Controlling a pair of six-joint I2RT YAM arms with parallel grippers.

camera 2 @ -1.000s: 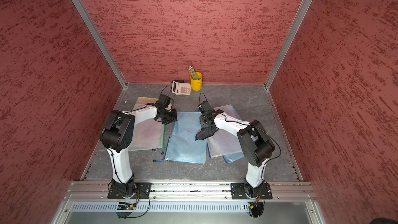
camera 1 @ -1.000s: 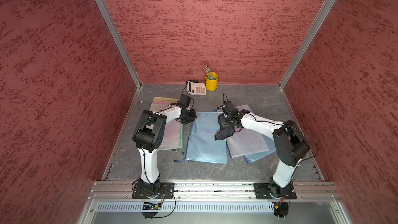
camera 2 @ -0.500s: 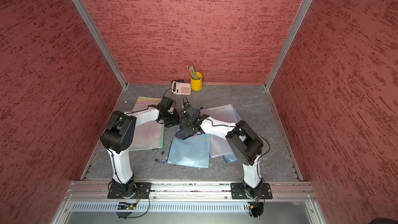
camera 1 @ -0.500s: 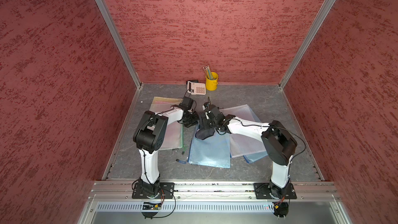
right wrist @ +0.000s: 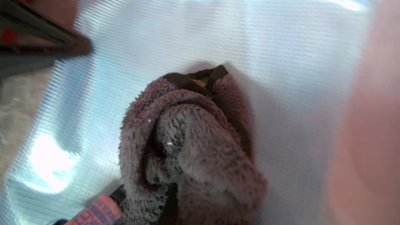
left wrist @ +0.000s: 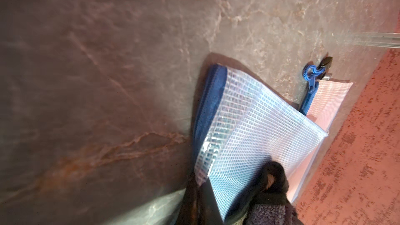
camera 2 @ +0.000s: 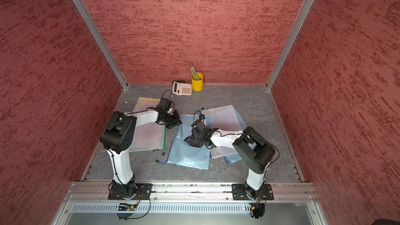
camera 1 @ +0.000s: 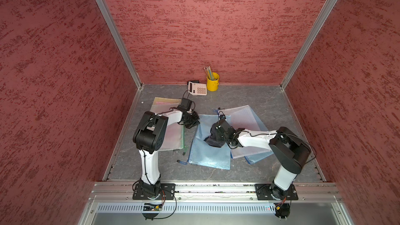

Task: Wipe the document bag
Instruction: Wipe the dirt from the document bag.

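Mid-table, wipe underway, no telling how much is clean: R gripper (camera 1: 213, 140), clenched on grey cloth (right wrist: 184, 143), presses blue document bag (camera 1: 207, 156) near its centre. L gripper (camera 1: 192, 122), clamped shut at bag's 11 o'clock corner, steadies it. Spare bags (camera 1: 246, 121) at 3 o'clock; calculator (camera 1: 198, 88) at 12.

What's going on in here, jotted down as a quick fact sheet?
Job: wiping the blue document bag
Left claw: shut, pinching the bag's corner
Right claw: shut on a dark fuzzy cloth, resting on the bag
Nearby: left bag pile; right bag pile
At the back: calculator; yellow pencil cup
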